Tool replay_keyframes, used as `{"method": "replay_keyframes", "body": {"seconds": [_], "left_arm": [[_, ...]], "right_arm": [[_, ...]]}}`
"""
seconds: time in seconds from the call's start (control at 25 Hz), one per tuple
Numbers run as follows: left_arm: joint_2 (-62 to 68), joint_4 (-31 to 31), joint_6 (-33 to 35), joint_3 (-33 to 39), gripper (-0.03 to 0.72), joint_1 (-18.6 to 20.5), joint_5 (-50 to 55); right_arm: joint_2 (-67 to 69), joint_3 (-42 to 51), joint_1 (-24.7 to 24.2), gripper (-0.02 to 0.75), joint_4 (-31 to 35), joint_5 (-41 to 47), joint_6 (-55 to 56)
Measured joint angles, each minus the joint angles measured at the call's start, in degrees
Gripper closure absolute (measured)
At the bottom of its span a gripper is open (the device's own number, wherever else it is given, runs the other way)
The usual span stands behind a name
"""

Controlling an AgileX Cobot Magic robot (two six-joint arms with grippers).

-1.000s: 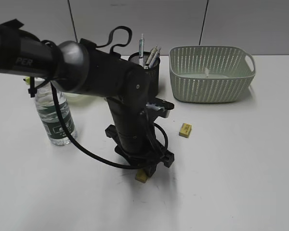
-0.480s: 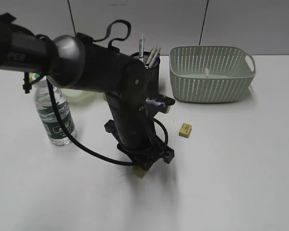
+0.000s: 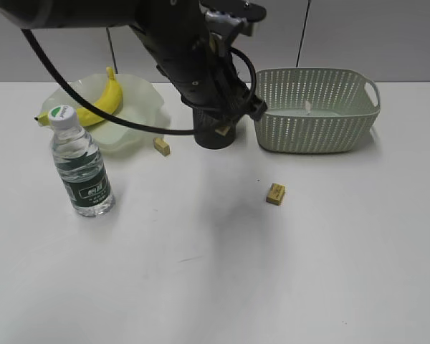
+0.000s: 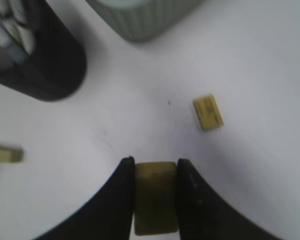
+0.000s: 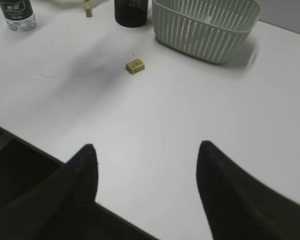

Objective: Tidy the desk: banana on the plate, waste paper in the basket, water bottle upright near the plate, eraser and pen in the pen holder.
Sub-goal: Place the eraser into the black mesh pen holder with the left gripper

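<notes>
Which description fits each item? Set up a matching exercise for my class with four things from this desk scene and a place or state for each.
Things:
1. banana
2. water bottle
3. left gripper
4. right gripper

Descriptions:
A. open, holding nothing
B. lying on the plate
C. shut on a yellowish eraser
D. standing upright on the desk

Pairs: 1-B, 2-D, 3-C, 4-A

Exterior: left arm (image 3: pixel 193 64) covers most of the pen holder (image 3: pixel 213 136); contents hidden. Left wrist view blurred, basket (image 4: pixel 140 15) cut off at top edge. Right wrist: water bottle (image 5: pixel 17 15) cropped upper left.
</notes>
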Motion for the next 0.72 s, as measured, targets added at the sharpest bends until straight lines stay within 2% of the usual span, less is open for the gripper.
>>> {"method": "replay_keyframes", "body": {"seconds": [0.16,0.36,0.52,0.72], "left_arm": [[0.0,-0.1,0.0,-0.3,0.503,4.6,-7.2],[0.1,-4.9,0.0,-0.3,0.503,9.9,-19.2],[1.7,-6.6,0.0,-0.5,0.503,11.2,-27.6],[6.2,-6.9,0.0,-0.7,0.503,11.2,-31.2]], "right_arm": [[0.0,0.0,0.0,0.244,0.0,0.0,0.0],[0.0,0.0,0.0,0.244,0.0,0.0,0.0],[0.0,0.0,0.0,0.244,0.0,0.0,0.0],[0.0,0.0,0.0,0.244,0.0,0.0,0.0]]}}
